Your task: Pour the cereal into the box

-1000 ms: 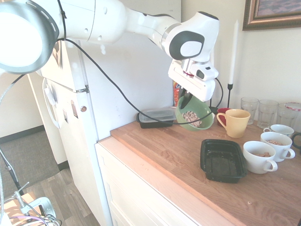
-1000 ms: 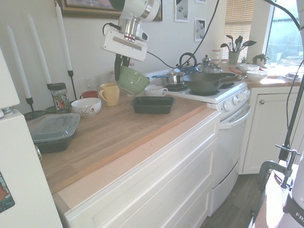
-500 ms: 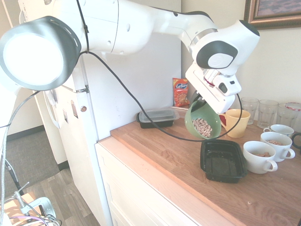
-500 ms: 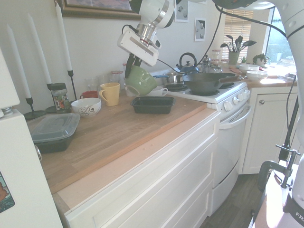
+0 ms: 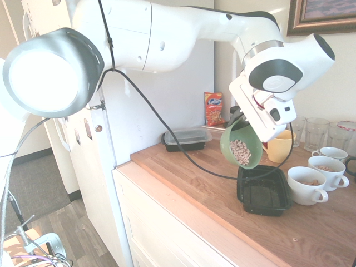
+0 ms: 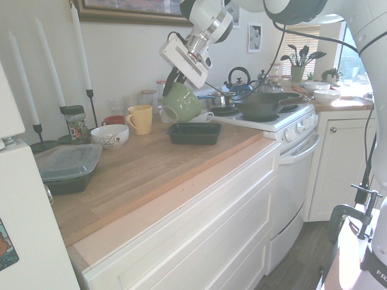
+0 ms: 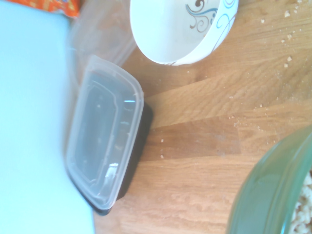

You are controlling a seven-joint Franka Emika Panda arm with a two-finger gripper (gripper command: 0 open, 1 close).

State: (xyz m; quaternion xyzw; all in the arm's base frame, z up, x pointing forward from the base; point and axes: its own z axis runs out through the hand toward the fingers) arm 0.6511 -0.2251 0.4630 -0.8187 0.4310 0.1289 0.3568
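"What do you have there?"

"My hand [image 5: 238, 118] is pinched shut on the edge of a green bowl [image 5: 233, 139]. I hold it up in the air, tipped on its side."

"Is there anything in it?"

"Yes, the cereal [image 5: 241, 152]! Lots of little pale bits, all bunched inside the bowl, down by its low side."

"Where is the box?"

"The box [image 5: 263, 191] is black and sits flat on the counter [image 5: 192, 186]. My bowl is near it, up higher, on the side by the lidded tub [image 5: 187, 140]."

"What else is by the box?"

"Three white cups, right beside it. The near cup [image 5: 306, 185] has some bits in it, and so does the middle cup [image 5: 327, 171]. A yellow mug [image 5: 280, 146] stands behind my bowl."

"And over by the fridge [image 5: 161, 100]?"

"The tub is there, black with a see-through lid. A red snack bag [image 5: 213, 109] stands up behind it. There is a white bowl [image 6: 110, 136] with curly lines too, and I see crumbs [image 7: 288, 59] on the wood."
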